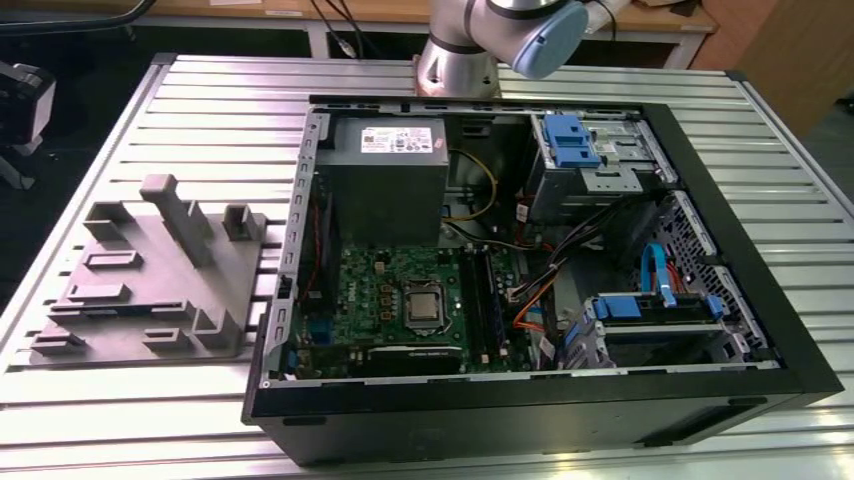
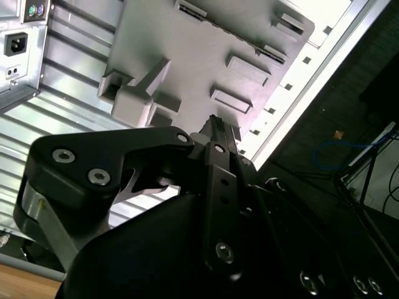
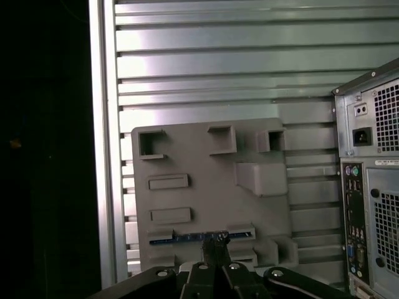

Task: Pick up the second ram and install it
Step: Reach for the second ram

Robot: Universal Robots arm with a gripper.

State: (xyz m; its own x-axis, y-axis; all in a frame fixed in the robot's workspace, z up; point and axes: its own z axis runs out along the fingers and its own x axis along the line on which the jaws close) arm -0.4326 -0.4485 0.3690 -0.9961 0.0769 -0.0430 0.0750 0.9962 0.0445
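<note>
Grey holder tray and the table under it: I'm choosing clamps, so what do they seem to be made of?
The grey holder tray looks like matte plastic, perhaps moulded or printed: an even dull grey, blocky raised ribs and pockets, no glints. The table looks like bare aluminium: silvery parallel slats that catch bright reflections, though the alloy or any coating cannot be told.

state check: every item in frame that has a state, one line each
second ram: sitting in a slot of the gray fixture, not picked up.
end effector: shut, nothing in it, over the gray fixture, clear of the second ram.
computer case: on its side, side panel off, interior exposed.
</note>
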